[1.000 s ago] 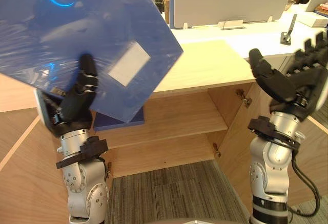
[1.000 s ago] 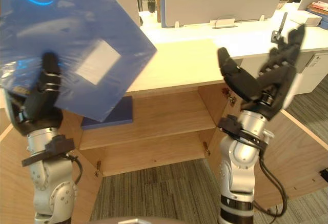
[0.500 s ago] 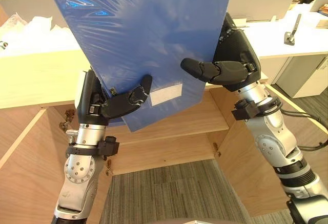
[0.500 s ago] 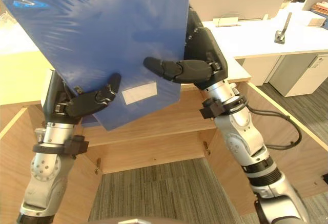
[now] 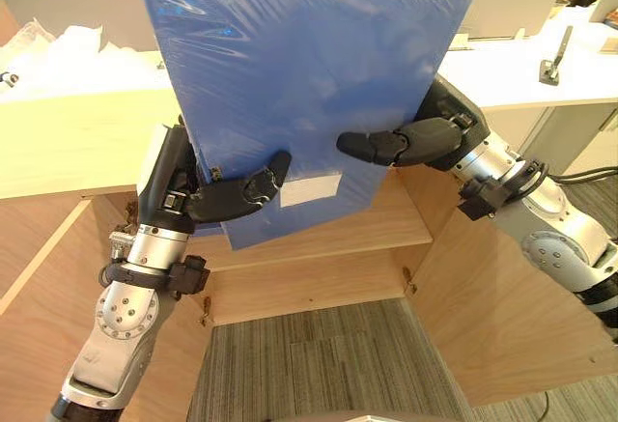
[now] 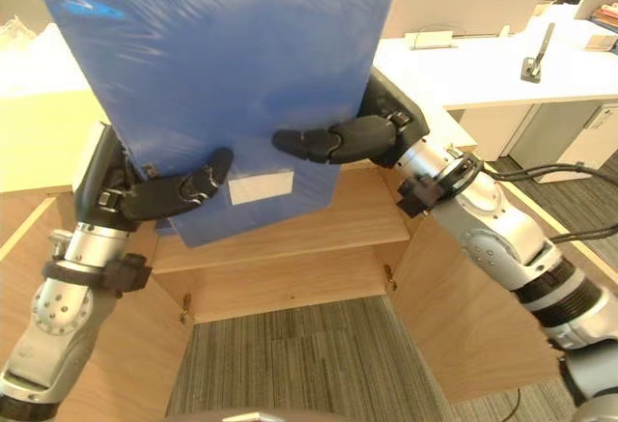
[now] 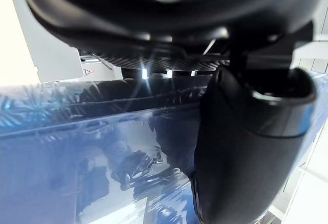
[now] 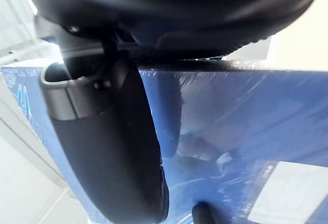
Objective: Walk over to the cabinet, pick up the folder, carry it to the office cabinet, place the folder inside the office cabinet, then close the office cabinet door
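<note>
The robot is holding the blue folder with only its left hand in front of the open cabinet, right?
No, both hands grip it: left hand and right hand each pinch the blue folder before the open cabinet, seen in the left eye view.

Dark left hand (image 5: 193, 200), right hand (image 5: 435, 138), silver-grey arms (image 5: 124, 318)

The office cabinet (image 5: 425, 205) stands open. Its left door (image 5: 39, 345) and right door (image 5: 473, 316) are swung out to either side, walling the approach between them. The folder (image 5: 290, 84) is held upright, pinched near its lower edge by the left hand (image 5: 208, 195) and the right hand (image 5: 415, 142), and it blocks most of the upper opening. To its right the shelf (image 5: 377, 229) lies bare beneath the wooden surface (image 5: 58, 142). The lower compartment (image 5: 309, 287) gapes free above the carpeted floor (image 5: 319, 364).
</note>
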Motion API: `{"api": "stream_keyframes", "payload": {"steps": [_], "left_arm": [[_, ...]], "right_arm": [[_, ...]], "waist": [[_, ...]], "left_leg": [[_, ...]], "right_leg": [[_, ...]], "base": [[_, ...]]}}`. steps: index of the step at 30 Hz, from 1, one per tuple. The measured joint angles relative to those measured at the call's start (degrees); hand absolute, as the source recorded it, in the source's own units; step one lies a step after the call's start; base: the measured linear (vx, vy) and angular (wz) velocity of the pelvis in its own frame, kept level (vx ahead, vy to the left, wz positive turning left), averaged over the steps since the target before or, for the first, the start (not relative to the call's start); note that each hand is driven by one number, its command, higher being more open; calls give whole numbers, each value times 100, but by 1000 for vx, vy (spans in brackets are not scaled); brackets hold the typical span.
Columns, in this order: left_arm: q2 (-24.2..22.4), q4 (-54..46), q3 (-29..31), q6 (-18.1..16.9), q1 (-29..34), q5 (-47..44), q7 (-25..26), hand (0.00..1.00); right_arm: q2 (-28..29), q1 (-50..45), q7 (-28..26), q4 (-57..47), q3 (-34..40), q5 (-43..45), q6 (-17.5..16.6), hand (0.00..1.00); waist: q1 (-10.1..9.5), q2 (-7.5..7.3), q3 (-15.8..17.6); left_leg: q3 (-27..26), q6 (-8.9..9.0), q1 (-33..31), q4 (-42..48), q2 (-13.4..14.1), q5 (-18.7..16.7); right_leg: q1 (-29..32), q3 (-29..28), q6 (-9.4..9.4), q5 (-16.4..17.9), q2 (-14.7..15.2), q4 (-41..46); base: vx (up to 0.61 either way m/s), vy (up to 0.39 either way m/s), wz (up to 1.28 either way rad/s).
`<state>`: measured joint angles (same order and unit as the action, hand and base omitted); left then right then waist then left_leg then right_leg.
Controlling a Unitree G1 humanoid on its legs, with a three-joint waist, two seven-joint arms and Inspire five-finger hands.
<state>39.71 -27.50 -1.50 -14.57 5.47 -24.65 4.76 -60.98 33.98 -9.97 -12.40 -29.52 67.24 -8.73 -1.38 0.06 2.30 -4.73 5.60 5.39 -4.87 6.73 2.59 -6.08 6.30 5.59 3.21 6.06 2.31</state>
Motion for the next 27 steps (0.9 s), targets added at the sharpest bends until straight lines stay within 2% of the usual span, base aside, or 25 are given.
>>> {"api": "stream_keyframes", "payload": {"steps": [5,10,13,16,18,20,21,23,24,27], "left_arm": [[403,57,-179,-2,52,-319,-73,100],[492,187,-498,-43,101,-866,-352,100],[446,397,-504,-66,126,-1078,-633,100],[384,820,-628,-123,147,-1796,-1313,100],[390,1546,-929,136,158,-2449,-2120,100],[339,2199,-1178,375,241,-2529,-2732,100],[128,2805,-1340,466,278,-2432,-2996,100],[-323,3714,-1455,515,296,-2004,-3015,100],[-643,4504,-1531,548,297,-1565,-2903,100],[-1213,6271,-1697,742,283,-403,-2563,100]], "right_arm": [[-434,63,-278,2,-138,79,13,0],[-480,81,-431,-34,-142,34,-98,0],[-244,-142,-476,-156,186,-361,-123,0],[523,-479,-360,-317,810,-1695,-132,0],[1149,-635,-277,-689,1082,-3241,-198,0],[1705,-951,-267,-971,1233,-4249,-522,0],[2034,-1216,-267,-1085,1227,-4612,-713,0],[2397,-1510,-244,-1101,1149,-5031,-909,0],[2556,-1666,-174,-1046,987,-5307,-964,0],[2585,-2038,-101,-635,297,-5968,-1039,0]], "waist": [[-27,-26,-36],[-47,-22,-98],[-41,-16,-138],[1,17,-186],[48,81,-228],[66,84,-239],[75,78,-243],[76,67,-250],[111,33,-265],[165,-123,-276]], "left_leg": [[8,0,-12,0,-3,7],[11,-3,-56,-1,-10,26],[11,-7,-75,-2,-6,33],[11,-15,-93,-3,-15,43],[6,-17,-82,-4,-14,47],[-19,-17,-84,-4,-3,46],[-53,-17,-89,-4,-3,46],[-96,-17,-93,-4,-4,47],[-120,-18,-92,-4,0,47],[-202,-5,-68,-5,20,37]], "right_leg": [[6,9,-1,-1,3,-2],[49,12,-7,-5,8,-10],[89,11,-8,-6,5,-1],[101,10,-11,-8,14,8],[115,4,-10,-8,12,20],[134,-22,-11,-8,3,22],[157,-48,-17,-12,4,24],[190,-85,-22,-25,4,30],[196,-115,-27,-33,3,12],[196,-187,-32,-36,-16,-40]], "base": [[0,0,0],[0,0,0],[0,0,0],[0,0,0],[0,0,0],[-21,7,-8],[-22,11,-15],[-26,13,-13],[-31,14,-11],[-23,10,-13]]}}
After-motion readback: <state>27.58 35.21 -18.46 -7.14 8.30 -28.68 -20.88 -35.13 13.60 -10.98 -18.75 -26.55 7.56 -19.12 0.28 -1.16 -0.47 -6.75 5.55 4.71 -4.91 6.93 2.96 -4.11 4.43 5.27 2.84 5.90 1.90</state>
